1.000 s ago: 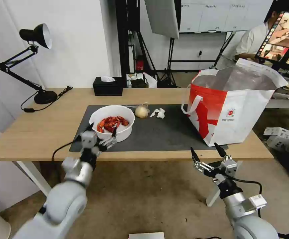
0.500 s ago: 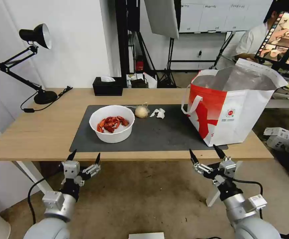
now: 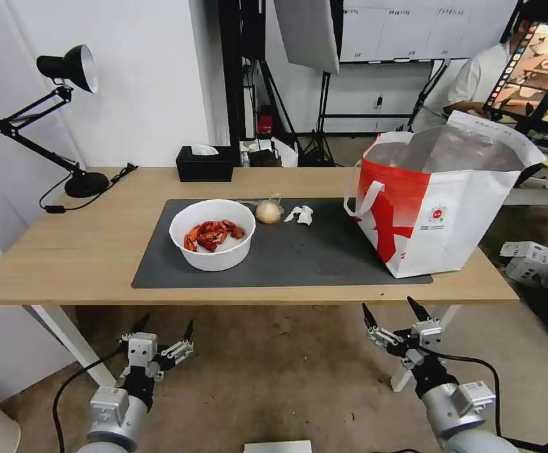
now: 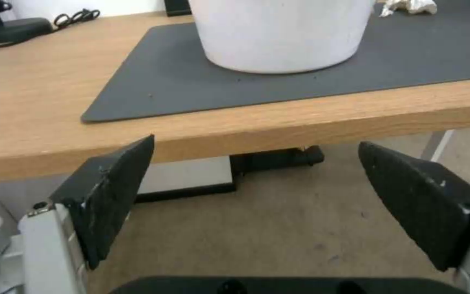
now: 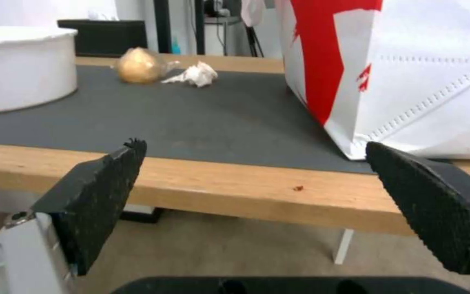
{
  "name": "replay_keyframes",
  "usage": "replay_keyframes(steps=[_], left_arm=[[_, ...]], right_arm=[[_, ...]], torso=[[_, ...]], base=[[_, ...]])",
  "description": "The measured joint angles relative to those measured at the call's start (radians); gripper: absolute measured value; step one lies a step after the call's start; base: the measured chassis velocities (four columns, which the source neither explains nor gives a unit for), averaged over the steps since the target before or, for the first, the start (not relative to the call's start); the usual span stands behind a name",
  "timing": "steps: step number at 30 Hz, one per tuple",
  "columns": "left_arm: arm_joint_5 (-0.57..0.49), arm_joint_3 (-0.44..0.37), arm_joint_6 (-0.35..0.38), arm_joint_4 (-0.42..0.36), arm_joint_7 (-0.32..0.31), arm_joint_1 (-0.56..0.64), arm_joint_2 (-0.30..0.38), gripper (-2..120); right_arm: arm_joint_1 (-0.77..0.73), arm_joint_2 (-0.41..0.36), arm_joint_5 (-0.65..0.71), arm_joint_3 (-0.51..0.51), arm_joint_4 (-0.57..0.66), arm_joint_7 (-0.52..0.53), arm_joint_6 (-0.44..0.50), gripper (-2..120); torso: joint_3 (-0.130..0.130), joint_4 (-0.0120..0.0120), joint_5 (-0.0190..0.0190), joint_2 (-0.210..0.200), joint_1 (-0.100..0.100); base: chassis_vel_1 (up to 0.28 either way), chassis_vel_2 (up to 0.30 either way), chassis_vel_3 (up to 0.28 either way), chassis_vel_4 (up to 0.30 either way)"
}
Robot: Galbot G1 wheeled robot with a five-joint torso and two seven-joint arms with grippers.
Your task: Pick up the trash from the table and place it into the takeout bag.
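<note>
- Two grippers hang below the table (image 3: pixel 66 251) edge, left gripper (image 3: pixel 163 329) and right gripper (image 3: pixel 394 313) both spread, empty
- Bowl (image 3: pixel 212 234) on mat: probably rigid, take its rim
- Tissue (image 3: pixel 301 214): likely soft, light
- Takeout bag (image 3: pixel 450 207) stands rightmost

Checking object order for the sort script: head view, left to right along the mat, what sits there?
White round bowl of red shells → beige wrapped ball → crumpled white tissue → takeout bag, all on the dark grey mat.
</note>
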Motion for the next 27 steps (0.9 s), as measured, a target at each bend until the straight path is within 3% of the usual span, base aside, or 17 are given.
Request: replay_keyframes(steps=[27], left_arm=[[-0.001,-0.008,-0.018,0.003,0.015,-0.005,-0.006,100]], right_arm=[[0.0,0.007,-0.014,-0.019,0.019,0.011,0.004,100]], torso=[[0.0,0.0,-0.0001,0.0,0.0]], base=[[0.0,0.0,0.0,0.0]])
